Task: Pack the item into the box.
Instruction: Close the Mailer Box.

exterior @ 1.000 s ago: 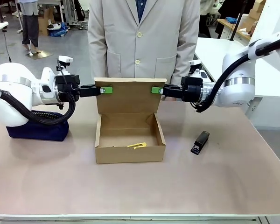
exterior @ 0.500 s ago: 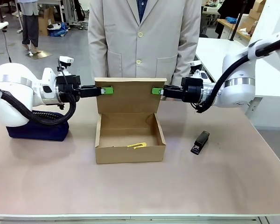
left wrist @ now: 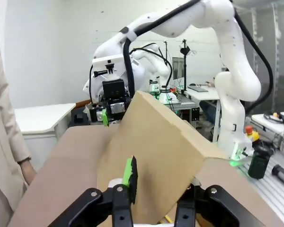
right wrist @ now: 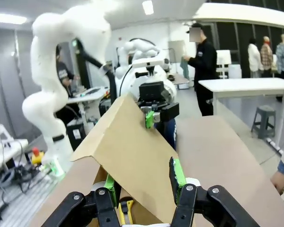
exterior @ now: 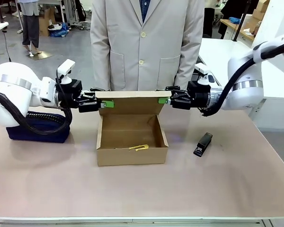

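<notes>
The brown cardboard box [exterior: 132, 155] stands open at the table's middle, with the yellow utility knife [exterior: 139, 147] lying on its floor. Its hinged flap [exterior: 132, 94] leans forward over the opening. My left gripper [exterior: 104, 103] is shut on the flap's left edge and my right gripper [exterior: 163, 100] on its right edge. In the left wrist view the flap [left wrist: 156, 142] runs between my fingers [left wrist: 129, 172] toward the right gripper. In the right wrist view the flap [right wrist: 128, 151] sits between green pads [right wrist: 176, 172], and a bit of the knife [right wrist: 124, 210] shows below.
A black stapler [exterior: 203, 144] lies right of the box. A navy pouch [exterior: 38, 130] sits under my left arm at the left. A person in a beige coat [exterior: 146, 42] stands close behind the box at the far edge.
The flap has swung from upright to leaning forward over the box. Both grippers turned and dropped slightly with it, still holding its two edges.
</notes>
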